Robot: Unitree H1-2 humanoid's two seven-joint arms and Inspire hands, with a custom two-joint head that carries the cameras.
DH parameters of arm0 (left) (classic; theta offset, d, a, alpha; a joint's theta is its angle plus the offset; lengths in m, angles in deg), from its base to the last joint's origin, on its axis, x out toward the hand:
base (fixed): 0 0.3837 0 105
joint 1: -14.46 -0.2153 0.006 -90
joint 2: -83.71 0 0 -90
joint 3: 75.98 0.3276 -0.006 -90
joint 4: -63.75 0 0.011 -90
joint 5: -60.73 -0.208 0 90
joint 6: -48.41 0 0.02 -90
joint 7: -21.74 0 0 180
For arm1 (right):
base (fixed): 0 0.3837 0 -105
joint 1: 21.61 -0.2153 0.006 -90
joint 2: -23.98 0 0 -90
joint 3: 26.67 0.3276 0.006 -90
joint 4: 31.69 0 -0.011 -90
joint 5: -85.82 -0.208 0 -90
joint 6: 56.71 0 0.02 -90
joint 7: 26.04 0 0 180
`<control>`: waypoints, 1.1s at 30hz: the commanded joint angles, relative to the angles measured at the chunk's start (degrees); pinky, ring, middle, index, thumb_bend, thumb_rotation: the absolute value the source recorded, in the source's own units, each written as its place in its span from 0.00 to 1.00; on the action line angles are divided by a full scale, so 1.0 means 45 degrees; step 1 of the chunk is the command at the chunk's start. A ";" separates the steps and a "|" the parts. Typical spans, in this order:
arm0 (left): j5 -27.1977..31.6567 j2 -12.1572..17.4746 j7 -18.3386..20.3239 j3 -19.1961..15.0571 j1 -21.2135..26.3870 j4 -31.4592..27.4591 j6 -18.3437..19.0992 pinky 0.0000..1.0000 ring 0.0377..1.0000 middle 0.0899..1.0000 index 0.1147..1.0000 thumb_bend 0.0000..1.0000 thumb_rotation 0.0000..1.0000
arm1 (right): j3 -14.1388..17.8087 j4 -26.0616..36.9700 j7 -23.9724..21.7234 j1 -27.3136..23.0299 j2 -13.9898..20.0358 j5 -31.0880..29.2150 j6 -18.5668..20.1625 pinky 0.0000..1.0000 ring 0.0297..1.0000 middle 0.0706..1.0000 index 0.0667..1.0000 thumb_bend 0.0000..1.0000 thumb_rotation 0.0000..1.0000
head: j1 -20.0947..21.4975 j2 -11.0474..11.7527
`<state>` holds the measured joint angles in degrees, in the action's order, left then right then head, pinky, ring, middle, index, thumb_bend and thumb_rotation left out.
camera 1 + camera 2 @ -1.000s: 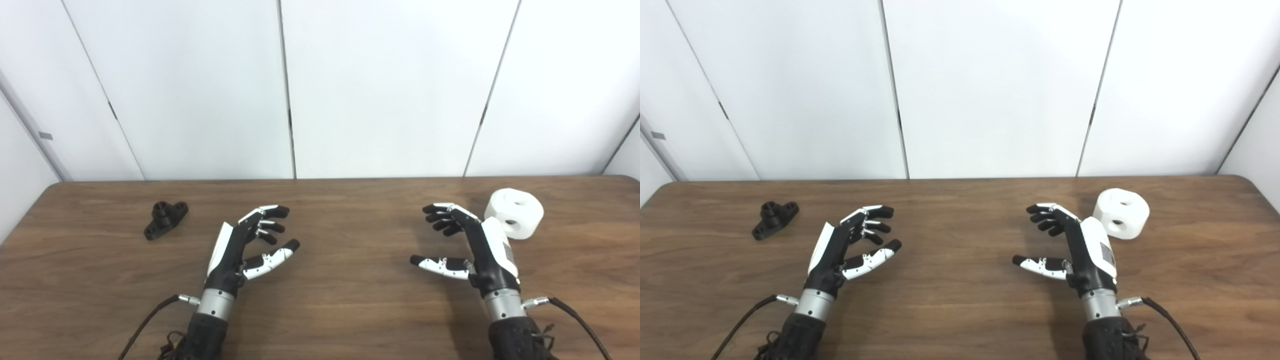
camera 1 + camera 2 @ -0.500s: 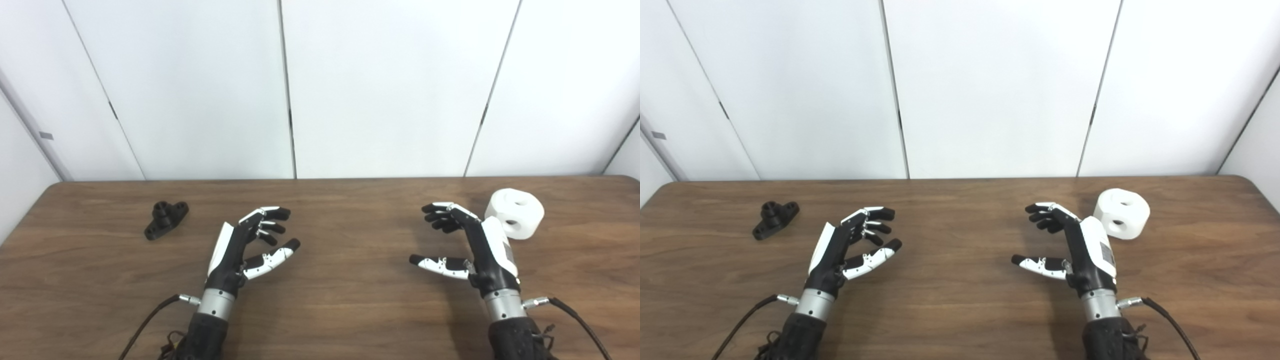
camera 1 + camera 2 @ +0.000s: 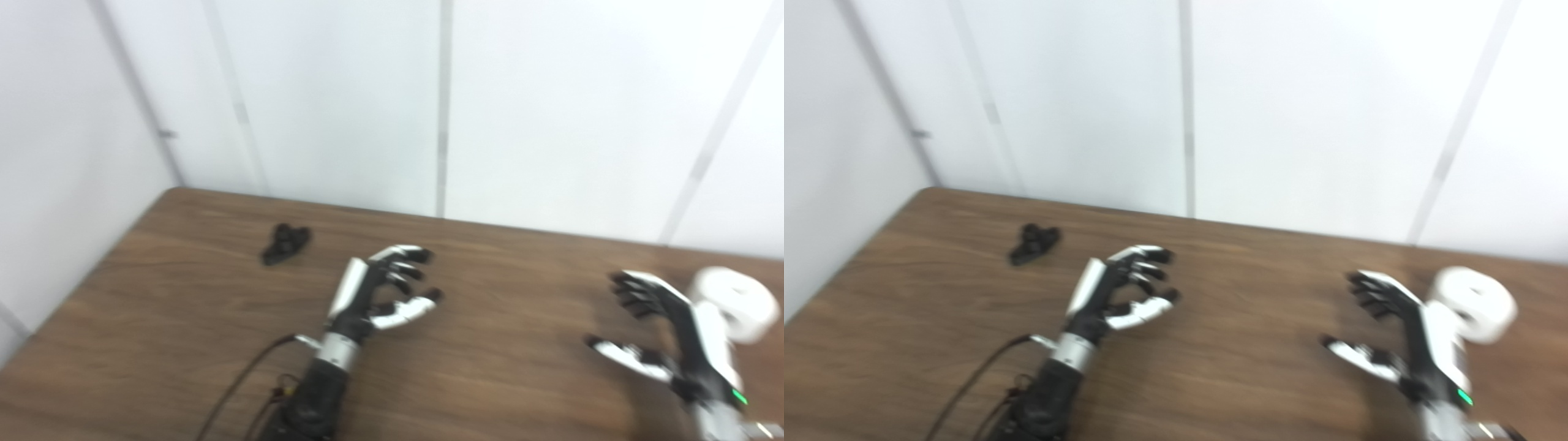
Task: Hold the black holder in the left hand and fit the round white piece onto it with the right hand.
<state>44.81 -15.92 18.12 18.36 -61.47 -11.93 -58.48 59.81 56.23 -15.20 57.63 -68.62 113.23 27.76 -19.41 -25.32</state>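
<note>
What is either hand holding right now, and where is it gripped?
Nothing. The left hand and right hand are open, apart from the small black plastic holder and the round white piece.

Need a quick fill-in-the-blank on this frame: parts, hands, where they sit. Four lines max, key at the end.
1. The black holder lies on the wooden ____, held by neither hand.
2. The left hand holds nothing; its fingers are ____.
3. The round white piece sits just beyond the ____ hand.
4. Of the two parts, the one nearer the table's left edge is the ____ one.

Missing words: table; apart; right; black
</note>
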 commanded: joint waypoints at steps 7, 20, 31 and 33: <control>-0.0240 -0.0369 -0.0316 0.0302 0.0307 0.0660 -0.0220 0.50 0.60 0.69 0.66 0.70 0.25 | 0.0433 0.0223 -0.0084 -0.0149 0.0263 -0.0640 -0.0365 0.55 0.62 0.65 0.67 0.61 0.00 | -0.0629 0.0498; -0.0670 -0.0565 -0.0765 0.0361 0.0435 0.1130 -0.0297 0.50 0.63 0.70 0.66 0.70 0.26 | 0.0576 -0.0575 0.0042 -0.0288 0.0482 -0.0620 -0.0899 0.56 0.60 0.62 0.66 0.62 0.01 | -0.0924 0.0818; -0.0611 0.0156 -0.0240 0.0186 0.0648 0.0067 0.0253 0.49 0.61 0.66 0.62 0.73 0.05 | 0.0616 -0.0432 -0.0081 -0.0282 0.0595 -0.0788 -0.0891 0.57 0.62 0.63 0.66 0.62 0.01 | -0.1024 0.0655; -0.0506 0.0367 -0.0062 0.0099 0.0751 -0.0092 0.0274 0.50 0.60 0.64 0.61 0.74 0.02 | 0.0617 -0.0442 -0.0085 -0.0297 0.0610 -0.0787 -0.0910 0.57 0.62 0.63 0.66 0.62 0.00 | -0.1055 0.0627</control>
<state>41.95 -15.67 17.89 19.43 -59.70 -10.09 -56.94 62.04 52.14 -15.85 58.09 -66.65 110.04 25.75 -24.17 -22.41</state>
